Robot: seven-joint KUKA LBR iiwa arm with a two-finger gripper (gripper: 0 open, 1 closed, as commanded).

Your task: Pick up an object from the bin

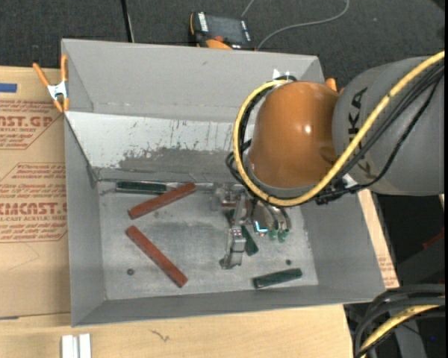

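Near me is a dark green stick [278, 278], slim and pen-like; it lies flat on the floor of the bin [172, 125] toward the front right, close to the front wall and running almost along it. I judge it light and stiff, with a smooth, rounded body that may roll or squirt out if pinched off-centre; so I would take it across its middle, closing over the narrow width, not near either end; the wall just beside it leaves little room on that side, and a tilted approach could nudge the stick away.

I, the gripper [234, 250], hang low over another dark green stick, a little toward the middle of the bin and apart from the first; no thing shows in my grasp; whether I stand open or closed I cannot tell, since the orange cover [295, 133] on my wrist hides much of me.

Farther out, well to my left, lie two reddish-brown strips, flat and rigid-looking: the upper bar [162, 201] slanting near the back wall, the lower bar [156, 256] slanting toward the front; a third green stick [142, 187] rests along the foot of the back wall.
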